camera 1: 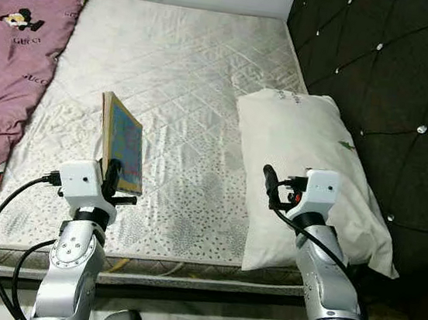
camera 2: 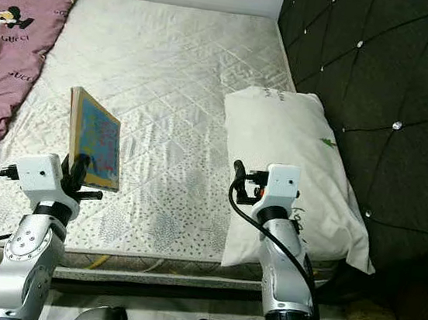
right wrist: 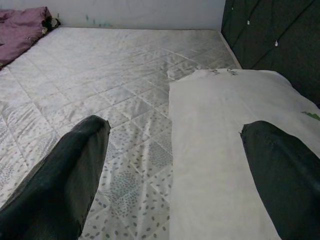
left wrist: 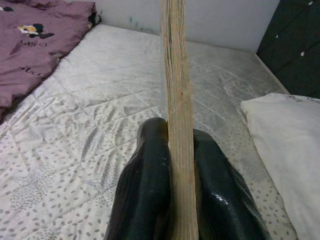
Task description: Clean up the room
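Blue-covered book: upright, clamped in left hand
Right hand: fingers spread above white pillow

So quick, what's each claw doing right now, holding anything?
Left claw: closed on the book, holding it upright above the mattress.
Right claw: open, holding nothing, over the pillow's edge.

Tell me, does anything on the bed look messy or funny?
Yes. The purple blanket lies bunched along one side of the bare mattress instead of spread out. The white pillow sits crooked and hangs over the mattress's front edge. The left hand holds a book upright above the bed.
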Robot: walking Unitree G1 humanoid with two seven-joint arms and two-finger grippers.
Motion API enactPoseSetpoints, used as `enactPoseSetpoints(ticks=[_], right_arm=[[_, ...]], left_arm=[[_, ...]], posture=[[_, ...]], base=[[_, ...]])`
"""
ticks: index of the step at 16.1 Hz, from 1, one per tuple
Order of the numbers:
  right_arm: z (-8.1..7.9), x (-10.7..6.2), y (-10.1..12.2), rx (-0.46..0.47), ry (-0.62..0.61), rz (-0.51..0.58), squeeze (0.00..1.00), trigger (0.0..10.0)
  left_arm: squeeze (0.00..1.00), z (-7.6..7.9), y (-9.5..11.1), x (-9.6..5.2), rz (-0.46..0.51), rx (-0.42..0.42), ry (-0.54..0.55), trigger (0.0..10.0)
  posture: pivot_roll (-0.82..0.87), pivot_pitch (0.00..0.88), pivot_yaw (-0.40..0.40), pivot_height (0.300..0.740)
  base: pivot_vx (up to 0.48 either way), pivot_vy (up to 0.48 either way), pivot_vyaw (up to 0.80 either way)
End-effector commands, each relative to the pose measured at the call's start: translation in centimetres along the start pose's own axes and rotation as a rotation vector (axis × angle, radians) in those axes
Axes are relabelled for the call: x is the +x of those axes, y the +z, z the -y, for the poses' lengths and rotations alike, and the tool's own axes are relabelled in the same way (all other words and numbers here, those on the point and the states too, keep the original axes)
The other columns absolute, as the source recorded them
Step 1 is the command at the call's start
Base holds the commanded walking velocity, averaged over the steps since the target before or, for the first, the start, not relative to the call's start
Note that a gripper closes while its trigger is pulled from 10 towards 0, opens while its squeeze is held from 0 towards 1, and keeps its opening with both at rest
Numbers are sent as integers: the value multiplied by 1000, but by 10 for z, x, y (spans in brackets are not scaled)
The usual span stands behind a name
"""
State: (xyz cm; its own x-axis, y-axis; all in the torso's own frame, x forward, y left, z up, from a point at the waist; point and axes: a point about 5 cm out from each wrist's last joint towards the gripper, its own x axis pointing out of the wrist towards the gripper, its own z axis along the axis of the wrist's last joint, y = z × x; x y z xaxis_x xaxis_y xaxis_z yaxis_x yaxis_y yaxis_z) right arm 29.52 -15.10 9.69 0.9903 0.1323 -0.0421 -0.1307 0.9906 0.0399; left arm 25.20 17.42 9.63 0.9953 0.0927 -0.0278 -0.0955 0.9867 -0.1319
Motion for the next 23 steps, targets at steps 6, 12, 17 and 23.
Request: enactPoseSetpoints(ticks=[6, 12, 17, 23], right_arm=[[-3, 0, 3, 4, 12, 9, 0, 10000], [-2, 0, 3, -1, 14, 10, 0, 10000], [-1, 2, 3, -6, 11, 7, 0, 10000], [-3, 3, 4, -9, 18, 12, 0, 10000]], left_arm=[[0, 2, 6, 3, 35, 4, -2, 10000], [0, 4, 6, 4, 35, 1, 0, 10000], [0, 4, 6, 4, 32, -7, 7, 10000], [0, 5, 6, 5, 31, -20, -8, 10000]], posture=[[-55, 122, -24, 678], [-58, 124, -23, 619], [-57, 124, -24, 619], [-58, 122, -21, 619]], base=[[0, 0, 0], [0, 0, 0], [0, 0, 0], [0, 0, 0]])
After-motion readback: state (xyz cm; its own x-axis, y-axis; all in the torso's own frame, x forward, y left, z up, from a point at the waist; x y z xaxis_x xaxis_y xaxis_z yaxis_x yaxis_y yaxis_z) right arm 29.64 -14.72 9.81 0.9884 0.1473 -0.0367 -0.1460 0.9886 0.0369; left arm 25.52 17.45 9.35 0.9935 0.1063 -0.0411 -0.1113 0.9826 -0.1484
